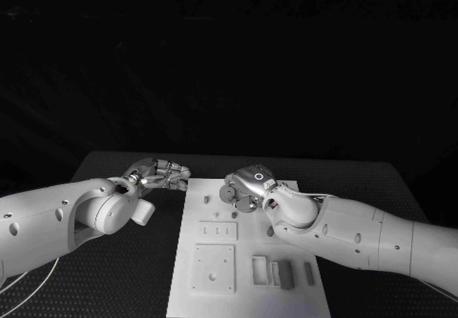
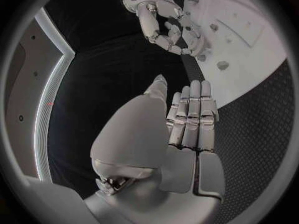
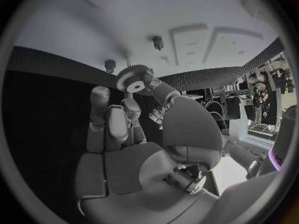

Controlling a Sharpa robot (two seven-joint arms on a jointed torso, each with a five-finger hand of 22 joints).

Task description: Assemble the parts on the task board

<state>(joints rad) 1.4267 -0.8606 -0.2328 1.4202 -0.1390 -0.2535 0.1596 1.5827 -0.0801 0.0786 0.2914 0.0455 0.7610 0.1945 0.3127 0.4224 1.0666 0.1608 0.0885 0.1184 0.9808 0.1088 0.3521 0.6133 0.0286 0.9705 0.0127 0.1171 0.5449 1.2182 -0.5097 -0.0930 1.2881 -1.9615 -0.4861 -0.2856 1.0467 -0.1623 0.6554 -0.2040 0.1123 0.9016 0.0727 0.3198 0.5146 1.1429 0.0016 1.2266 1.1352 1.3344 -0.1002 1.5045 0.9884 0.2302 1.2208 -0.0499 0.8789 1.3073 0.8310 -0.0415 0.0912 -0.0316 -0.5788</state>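
Black table (image 1: 114,278) under dim light, white board (image 1: 243,291) in the middle. Near end of the board: a square plate (image 1: 213,267) and a few upright blocks (image 1: 282,273) to its right. Mid board — a smaller raised plate (image 1: 218,230), with small pegs (image 1: 233,214) just beyond. Far end: right hand (image 1: 244,187) over the board, holding a toothed gear (image 3: 133,81) at its fingertips — the gear sits above the board near two pegs. Left hand (image 1: 157,173) just off the board's far left corner, over bare table, fingers straight and side by side, holding nothing.
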